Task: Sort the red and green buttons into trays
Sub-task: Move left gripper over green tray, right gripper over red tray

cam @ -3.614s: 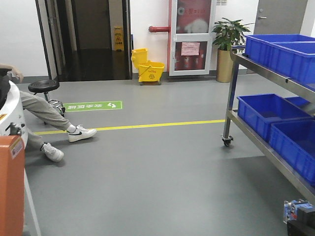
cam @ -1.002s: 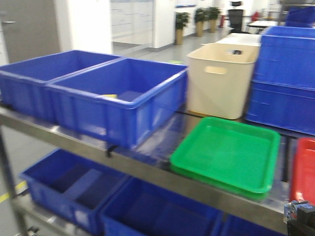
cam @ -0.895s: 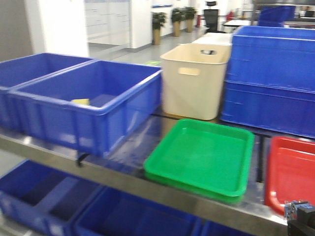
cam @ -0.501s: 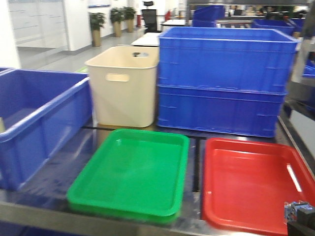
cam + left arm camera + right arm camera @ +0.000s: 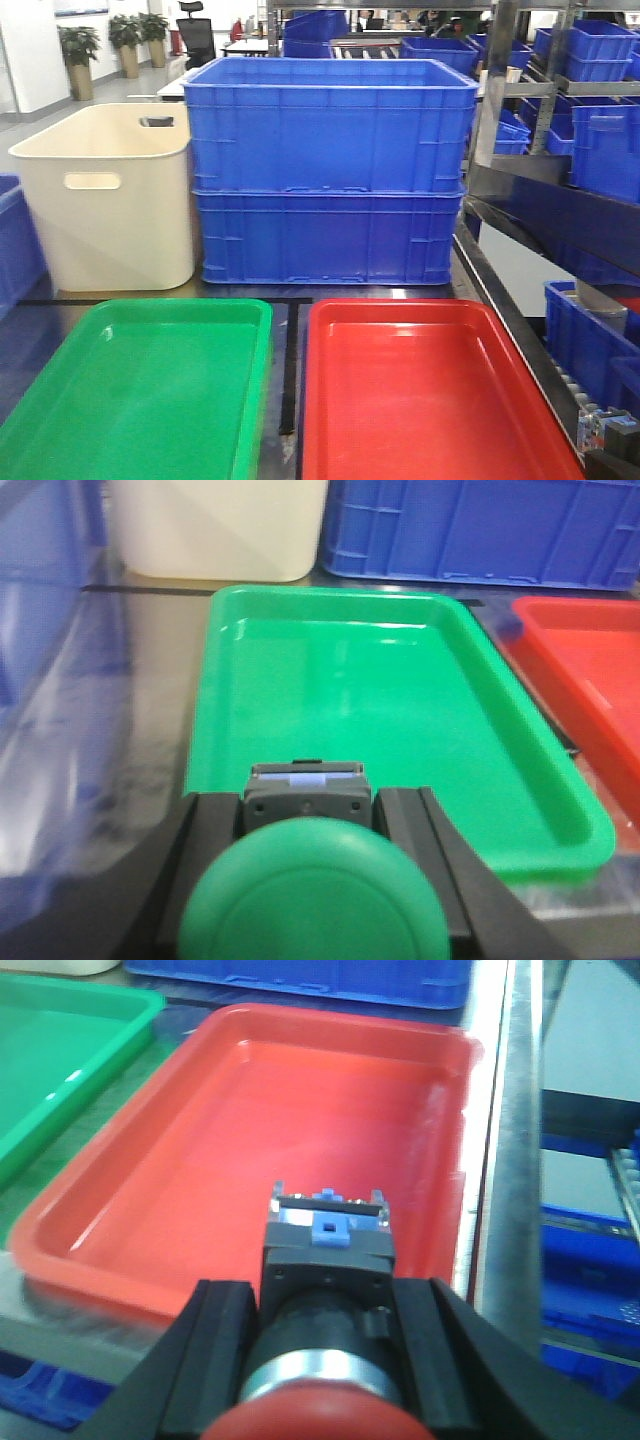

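Observation:
My left gripper (image 5: 308, 825) is shut on a green-capped button (image 5: 312, 895) with a grey block body, held just in front of the near rim of the green tray (image 5: 400, 720). My right gripper (image 5: 322, 1315) is shut on a red-capped button (image 5: 325, 1260) with a grey body and blue clip, over the near edge of the red tray (image 5: 300, 1120). In the front view the green tray (image 5: 150, 390) lies left and the red tray (image 5: 420, 400) right on the steel shelf. A small grey-and-blue unit (image 5: 605, 432) shows at the bottom right corner.
Behind the trays stand a cream tub (image 5: 105, 195) with handle slots and two stacked blue crates (image 5: 330, 165). More blue crates (image 5: 600, 120) fill racks to the right. A steel shelf rail (image 5: 505, 1160) runs along the red tray's right side.
The front view has swung right from the floor and cart to the shelf; both trays now sit centred and closer in front of me.

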Robot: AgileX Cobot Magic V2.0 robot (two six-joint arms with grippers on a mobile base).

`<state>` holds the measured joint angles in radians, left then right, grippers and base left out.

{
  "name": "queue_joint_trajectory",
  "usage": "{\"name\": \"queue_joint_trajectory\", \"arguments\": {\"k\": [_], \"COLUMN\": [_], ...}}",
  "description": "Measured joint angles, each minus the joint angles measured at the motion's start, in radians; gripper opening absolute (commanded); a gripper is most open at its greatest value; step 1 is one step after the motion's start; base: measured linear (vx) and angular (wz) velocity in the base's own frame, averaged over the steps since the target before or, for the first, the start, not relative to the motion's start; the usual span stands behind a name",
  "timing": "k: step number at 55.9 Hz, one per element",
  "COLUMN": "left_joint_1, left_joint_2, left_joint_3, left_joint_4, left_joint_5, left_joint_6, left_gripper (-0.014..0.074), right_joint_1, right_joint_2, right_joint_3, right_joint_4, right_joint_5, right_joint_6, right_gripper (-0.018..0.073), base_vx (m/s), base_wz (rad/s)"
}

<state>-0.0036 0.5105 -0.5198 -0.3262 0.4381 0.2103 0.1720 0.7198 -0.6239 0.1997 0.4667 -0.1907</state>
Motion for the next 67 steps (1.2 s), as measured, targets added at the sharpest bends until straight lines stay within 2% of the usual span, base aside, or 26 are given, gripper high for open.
{"name": "queue_joint_trajectory", "arguments": {"k": [67], "left_joint_1": [0.000], "left_joint_2": [0.000], "left_joint_3": [0.000], "left_joint_4": [0.000], "left_joint_5": [-0.025], "left_joint_6": [0.000], "left_gripper": [-0.0003], "right_joint_1": [0.000], "right_joint_2": [0.000], "right_joint_3": [0.000], "right_joint_4": [0.000], "right_joint_5": [0.000], "right_joint_6": [0.000], "right_gripper": [-0.0009], "base_vx": [0.04], "base_wz": [-0.05]}}
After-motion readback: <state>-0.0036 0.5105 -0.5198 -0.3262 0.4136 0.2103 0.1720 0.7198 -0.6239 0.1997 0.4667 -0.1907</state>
